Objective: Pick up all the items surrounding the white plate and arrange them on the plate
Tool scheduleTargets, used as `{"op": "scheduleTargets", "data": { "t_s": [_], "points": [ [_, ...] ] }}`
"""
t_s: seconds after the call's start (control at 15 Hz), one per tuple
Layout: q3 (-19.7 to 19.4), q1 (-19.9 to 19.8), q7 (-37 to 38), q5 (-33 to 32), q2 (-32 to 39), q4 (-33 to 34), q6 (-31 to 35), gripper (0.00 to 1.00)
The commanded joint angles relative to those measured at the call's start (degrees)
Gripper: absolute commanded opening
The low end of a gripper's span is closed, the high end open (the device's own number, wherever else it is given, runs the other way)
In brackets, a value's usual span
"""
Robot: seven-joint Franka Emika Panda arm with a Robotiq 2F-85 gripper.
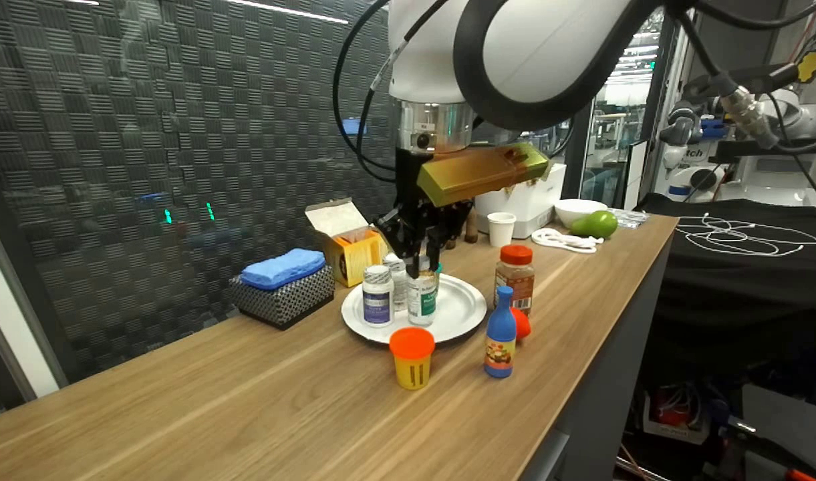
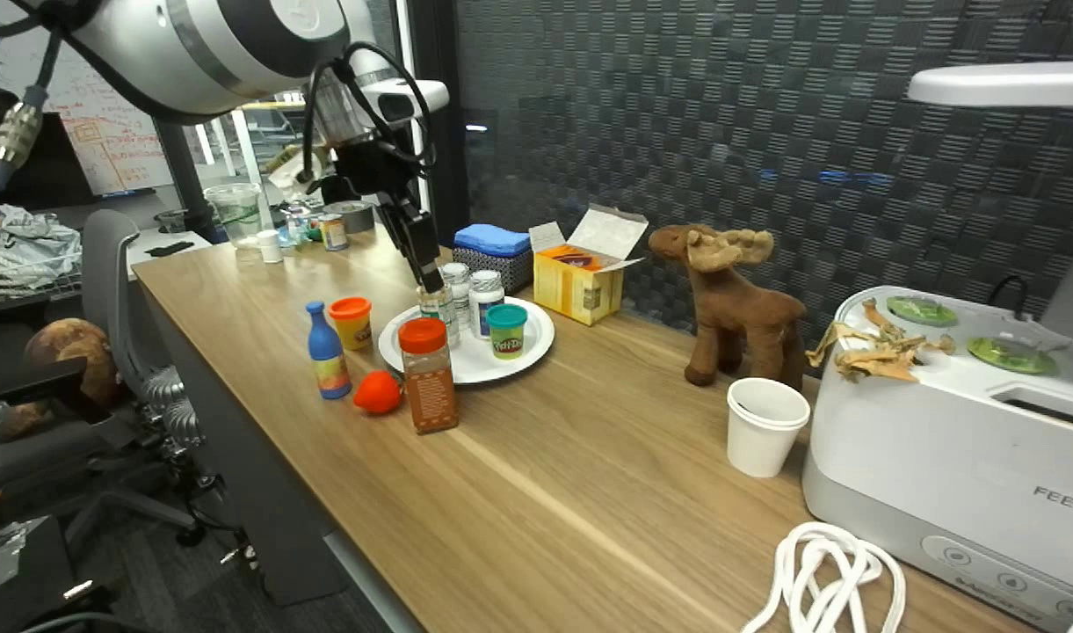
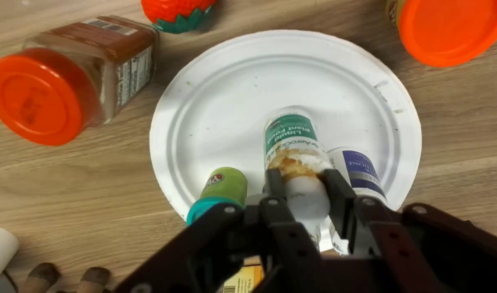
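While my jaws, narrowly parted, hold the plant-food bottle [image 3: 293, 148] near its top, presumably for upright placing, its base seems down on the white plate [image 3: 232, 97] | teal-lidded tub [image 3: 228, 185] and purple-labelled bottle [image 3: 359, 171] flank me, limiting spread | bare plate beyond | red-capped jar [image 2: 431, 378], orange-lidded tub [image 1: 413, 357], blue bottle [image 1: 500, 334] stand past its rim.

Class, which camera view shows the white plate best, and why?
The wrist view: the white plate shows from above, most of its rim visible. Both exterior views show it obliquely, partly hidden by bottles.
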Motion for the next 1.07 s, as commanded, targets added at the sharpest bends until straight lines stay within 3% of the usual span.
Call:
{"op": "scheduleTargets", "data": {
  "t_s": [0.0,1.0],
  "points": [
    [-0.8,-0.2,-4.0,4.3,1.4,1.4,2.2,0.08],
    [-2.7,0.2,-5.2,5.7,3.5,3.7,3.0,0.08]
  ]
}}
